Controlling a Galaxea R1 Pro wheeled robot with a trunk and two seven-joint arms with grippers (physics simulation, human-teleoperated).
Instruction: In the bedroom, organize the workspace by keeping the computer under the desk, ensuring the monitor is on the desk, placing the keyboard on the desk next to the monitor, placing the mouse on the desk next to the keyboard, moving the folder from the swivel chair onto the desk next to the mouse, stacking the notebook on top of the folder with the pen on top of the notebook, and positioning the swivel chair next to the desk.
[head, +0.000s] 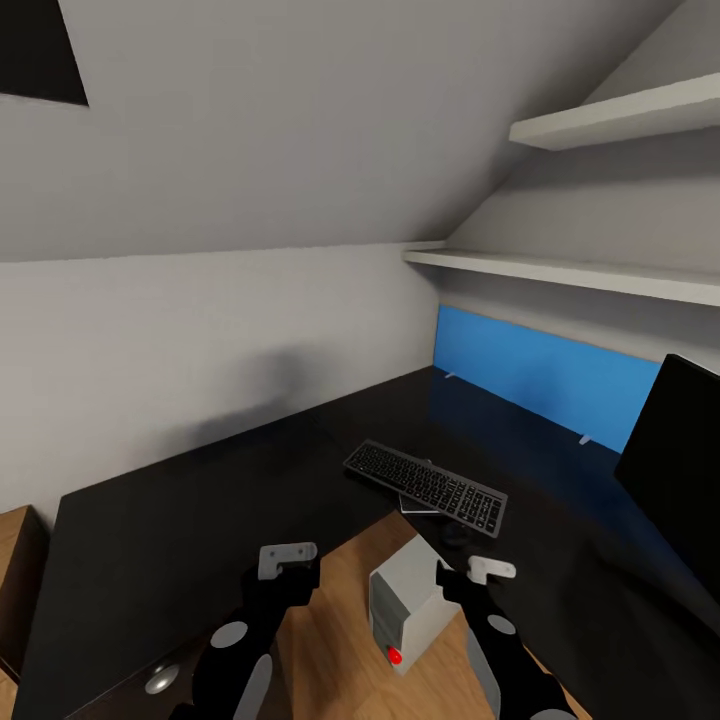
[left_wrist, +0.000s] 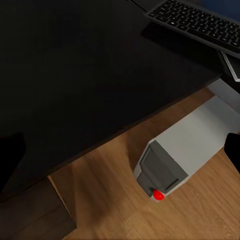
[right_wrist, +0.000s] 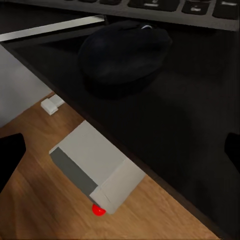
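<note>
Desk (head: 190, 500): left stretch bare, passable; keyboard (head: 425, 485), mouse (right_wrist: 125, 52), monitor (head: 675, 470) crowd the right.

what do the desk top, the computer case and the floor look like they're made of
Desk: black, smooth, semi-gloss, maybe laminate; it faintly mirrors the blue panel.
Computer: matte light-grey shell with a darker front, probably plastic or painted metal, plus a red button.
Floor: light wood planks with visible grain.
</note>
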